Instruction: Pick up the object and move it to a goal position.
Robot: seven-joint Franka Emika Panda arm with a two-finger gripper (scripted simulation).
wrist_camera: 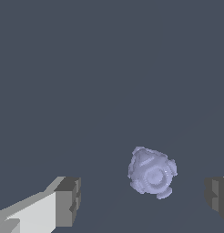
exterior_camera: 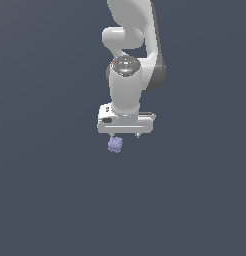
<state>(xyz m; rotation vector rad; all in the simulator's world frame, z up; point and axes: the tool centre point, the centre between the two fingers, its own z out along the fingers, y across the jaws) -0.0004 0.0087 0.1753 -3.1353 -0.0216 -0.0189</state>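
With its jaws spread wide, the tool [exterior_camera: 125,136] hangs above the lump [exterior_camera: 115,144], which sits off-centre at mid-frame, so closing may knock it aside.

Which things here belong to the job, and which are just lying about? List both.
Job:
- lump, lavender-blue, bumpy
- gripper, open, fingers on either side of the lump

Lying about:
- nothing else in view but the plain dark ground

Plain dark slate-blue backdrop [exterior_camera: 45,200] — flat, featureless, evenly lit throughout.
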